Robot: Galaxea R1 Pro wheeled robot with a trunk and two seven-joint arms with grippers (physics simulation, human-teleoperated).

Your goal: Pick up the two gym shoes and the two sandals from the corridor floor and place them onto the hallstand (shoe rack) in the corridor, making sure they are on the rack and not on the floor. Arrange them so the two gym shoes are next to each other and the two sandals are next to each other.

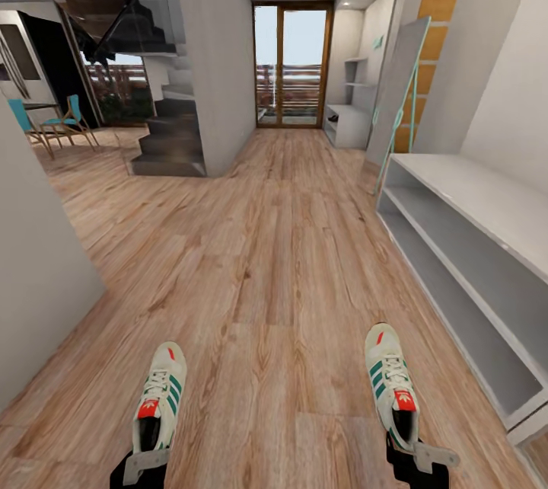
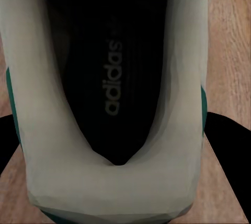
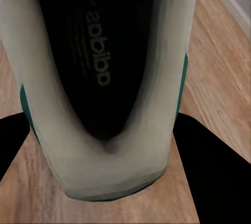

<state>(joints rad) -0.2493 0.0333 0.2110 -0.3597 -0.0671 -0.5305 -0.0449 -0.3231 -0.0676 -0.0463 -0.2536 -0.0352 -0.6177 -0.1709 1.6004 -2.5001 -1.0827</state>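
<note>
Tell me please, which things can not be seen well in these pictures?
- Left gripper: head view, cut off by the bottom edge; the left gym shoe covers its fingertips.
- Right gripper: head view, the right gym shoe hides its grip.
- Hallstand: head view, its near end is cut off by the right edge.
- Both wrist views: the shoe heel blocks nearly everything, and the shoe interior is dark.

each gripper's fingers (image 1: 144,463) clasp a gym shoe (image 1: 158,397) beside hallstand (image 1: 487,222).

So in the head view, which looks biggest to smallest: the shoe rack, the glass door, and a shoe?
1. shoe rack, near the camera
2. glass door, far down the corridor, so truly bigger than it looks
3. shoe; the other shoe looks alike
</note>
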